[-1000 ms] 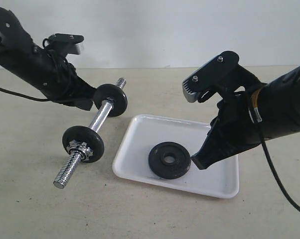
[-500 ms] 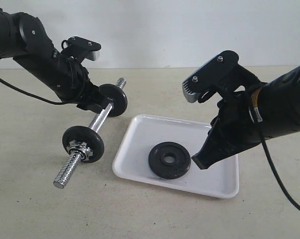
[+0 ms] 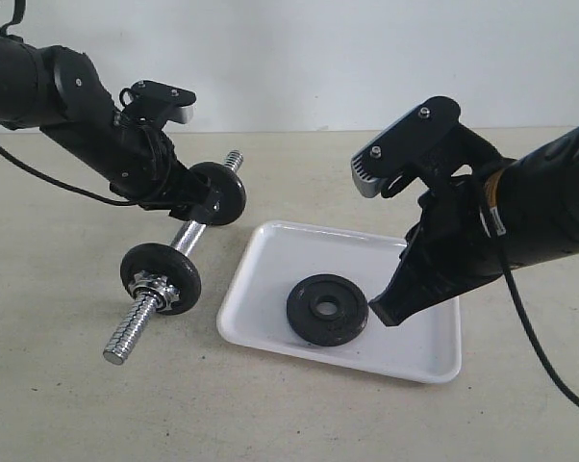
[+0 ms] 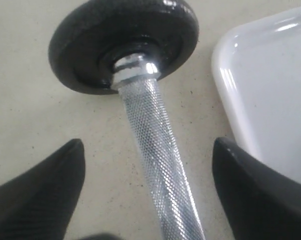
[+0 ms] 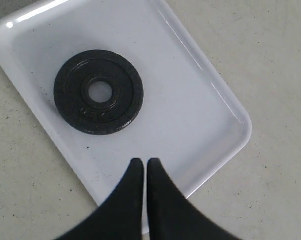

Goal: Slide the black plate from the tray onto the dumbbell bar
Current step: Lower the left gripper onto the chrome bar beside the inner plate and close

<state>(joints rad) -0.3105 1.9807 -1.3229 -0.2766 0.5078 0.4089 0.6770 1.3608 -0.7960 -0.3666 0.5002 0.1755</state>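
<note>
The black plate lies flat in the white tray, left of the tray's middle. The dumbbell bar lies on the table left of the tray, with one black disc near its far end. Another disc with a star nut sits toward its near end. My left gripper is open, its fingers straddling the bar's knurled middle beside the far disc. My right gripper is shut and empty, its tip over the tray just right of the plate.
The pale tabletop stretches around the bar and the tray, with a white wall behind. A black cable hangs from the right arm at the right side.
My left gripper has opened and swung in over the bar beside the far disc. The bar, the plate and the right arm have not moved.
</note>
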